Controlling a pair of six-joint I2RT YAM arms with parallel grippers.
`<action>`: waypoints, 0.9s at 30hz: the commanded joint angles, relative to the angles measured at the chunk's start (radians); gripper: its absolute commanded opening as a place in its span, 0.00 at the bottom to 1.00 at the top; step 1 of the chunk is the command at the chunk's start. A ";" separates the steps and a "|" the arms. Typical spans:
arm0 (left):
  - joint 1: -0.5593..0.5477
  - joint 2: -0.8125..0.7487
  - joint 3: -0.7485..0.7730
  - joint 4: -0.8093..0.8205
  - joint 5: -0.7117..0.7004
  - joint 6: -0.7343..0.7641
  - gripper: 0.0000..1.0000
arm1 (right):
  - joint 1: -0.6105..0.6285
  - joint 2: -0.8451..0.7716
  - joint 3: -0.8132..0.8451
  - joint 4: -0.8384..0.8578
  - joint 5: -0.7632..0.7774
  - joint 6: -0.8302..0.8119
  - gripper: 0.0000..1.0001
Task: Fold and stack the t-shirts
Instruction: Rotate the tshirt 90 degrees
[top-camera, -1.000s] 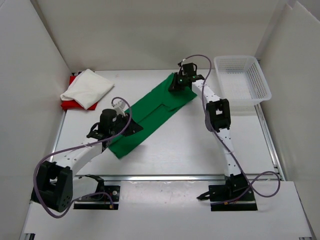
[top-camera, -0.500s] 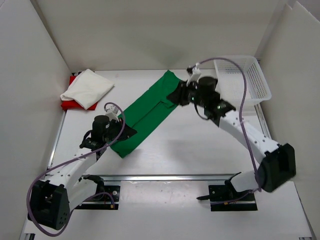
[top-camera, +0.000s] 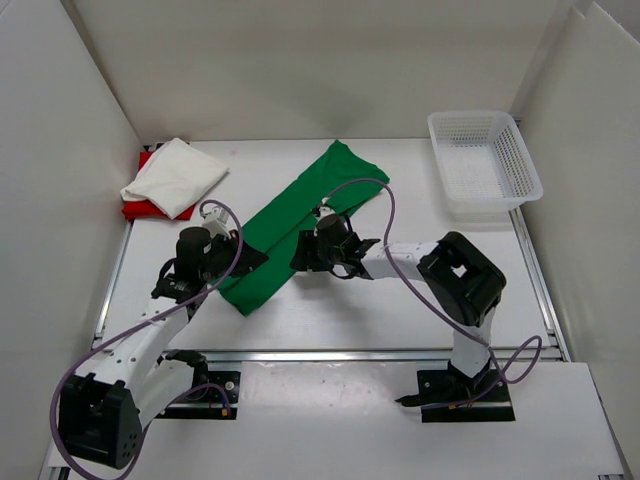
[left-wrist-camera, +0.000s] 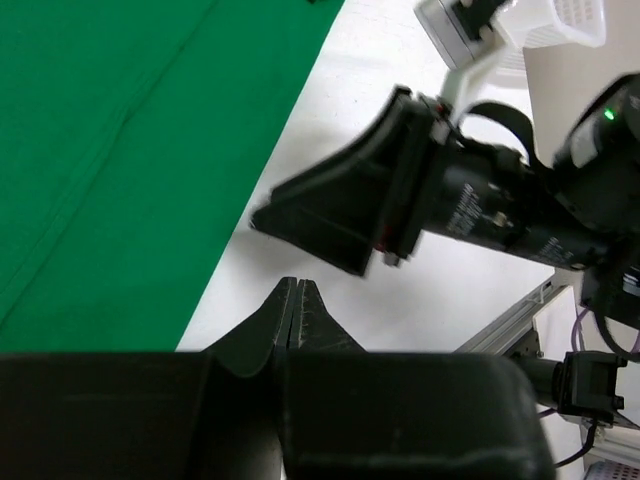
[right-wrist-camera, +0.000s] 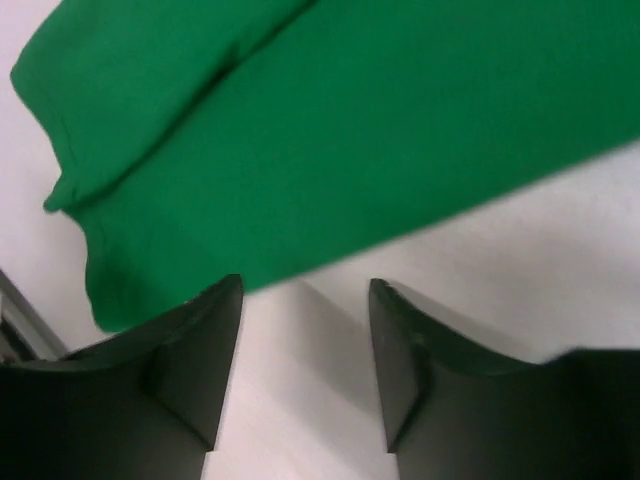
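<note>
The green t-shirt (top-camera: 290, 215) lies as a long folded strip, running diagonally from the back centre toward the front left. A white t-shirt (top-camera: 176, 174) rests folded on a red t-shirt (top-camera: 141, 209) at the back left. My left gripper (top-camera: 264, 259) (left-wrist-camera: 297, 290) is shut on nothing, its tips over the strip. My right gripper (top-camera: 296, 262) (right-wrist-camera: 305, 300) stands open and empty, low over the table beside the strip's near edge (right-wrist-camera: 350, 130). It points at the left gripper from close by and shows in the left wrist view (left-wrist-camera: 262, 222).
A white mesh basket (top-camera: 485, 165) stands at the back right. White walls close the table on three sides. An aluminium rail (top-camera: 350, 354) runs along the near edge just beyond the arm bases.
My right gripper let go of the shirt's far end, opened, and swung down to the strip's middle near edge. My left gripper shut and drew back slightly; the strip's far end now lies flat.
</note>
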 joint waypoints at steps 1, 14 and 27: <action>-0.001 -0.017 -0.027 0.007 -0.007 0.010 0.06 | 0.004 0.093 0.048 0.034 0.084 0.066 0.46; -0.089 0.046 -0.030 0.011 -0.059 0.030 0.04 | -0.239 -0.086 -0.179 -0.018 -0.117 -0.023 0.00; -0.313 0.163 -0.145 -0.013 -0.153 0.091 0.40 | -0.502 -0.657 -0.582 -0.244 -0.220 -0.158 0.34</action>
